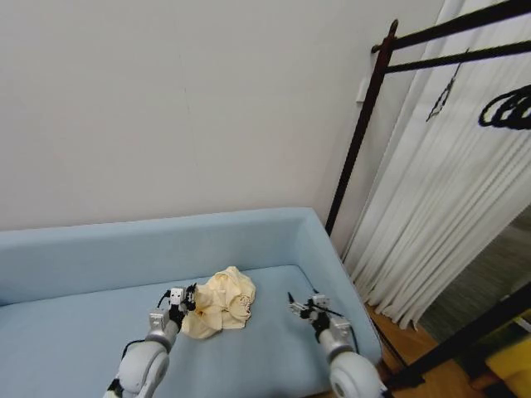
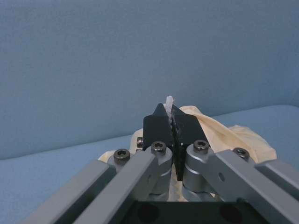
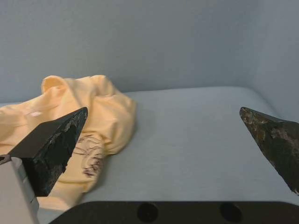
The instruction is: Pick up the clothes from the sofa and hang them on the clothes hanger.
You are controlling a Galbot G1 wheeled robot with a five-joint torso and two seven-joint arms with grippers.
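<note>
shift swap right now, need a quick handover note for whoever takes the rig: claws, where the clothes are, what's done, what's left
Left claw: shut on a fold of the yellow garment, low over the sofa seat.
Right claw: open, holding nothing, over the seat to the garment's right.
Garment: crumpled on the blue sofa, not yet lifted.
Clothes rack: stands past the sofa's right end.
Done: the grasp. Left: lift, carry to the rack, hang.

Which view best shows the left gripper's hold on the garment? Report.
Left wrist: left gripper shut on the garment, close up. Head view shows it at the garment's edge; right wrist shows the garment past the open right gripper.
</note>
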